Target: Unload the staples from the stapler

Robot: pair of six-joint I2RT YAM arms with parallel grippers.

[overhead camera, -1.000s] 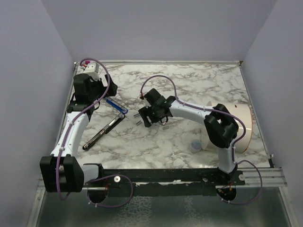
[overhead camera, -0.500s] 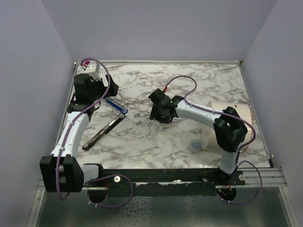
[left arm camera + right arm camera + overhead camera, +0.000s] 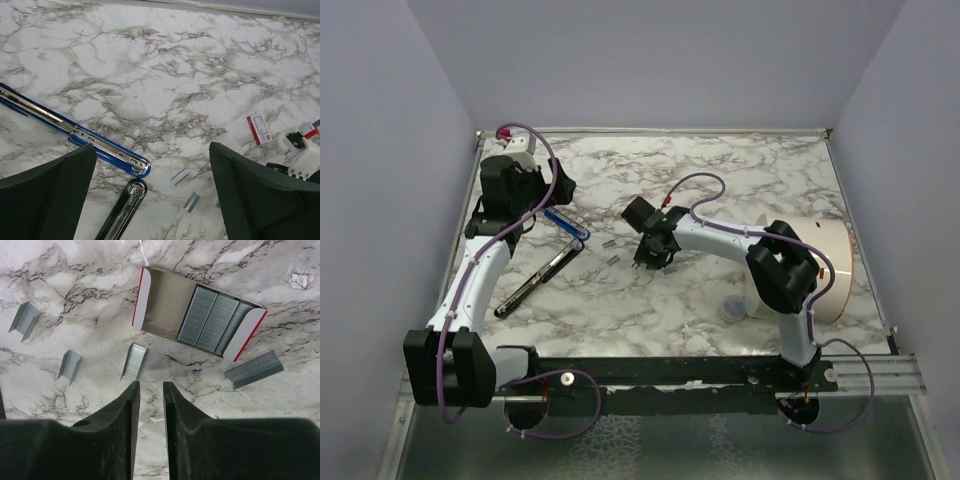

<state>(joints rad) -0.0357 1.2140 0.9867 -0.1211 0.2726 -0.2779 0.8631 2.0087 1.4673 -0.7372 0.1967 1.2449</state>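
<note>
Trouble, if it comes, looks likeliest at the right gripper [image 3: 150,386]. Its black fingers are drawn in to a narrow slit with nothing between them, low over the white marble-patterned tabletop [image 3: 300,330]. The nearest short silvery strip of staples [image 3: 134,361] lies just beyond one fingertip, not in the gap. A pinch from there would, I'd judge, miss the thin strip or skid it along the slick surface, and brittle strips can snap into bits. More loose strips [image 3: 254,370] sit to either side. The open white cardboard staple box with red edges [image 3: 165,305] is just past them, so a nudge forward could shove it and spill its neat rows.

The long stapler [image 3: 100,145], a blue arm with a silvery channel splayed away from a black arm, lies well apart from that gripper. It sits under the left gripper [image 3: 152,146], whose jaws stand wide and hold nothing. Whether the channel has staples left I cannot tell. If it does, the job isn't finished, and closing carelessly on the splayed arms could flip the stapler or snap it closed.
</note>
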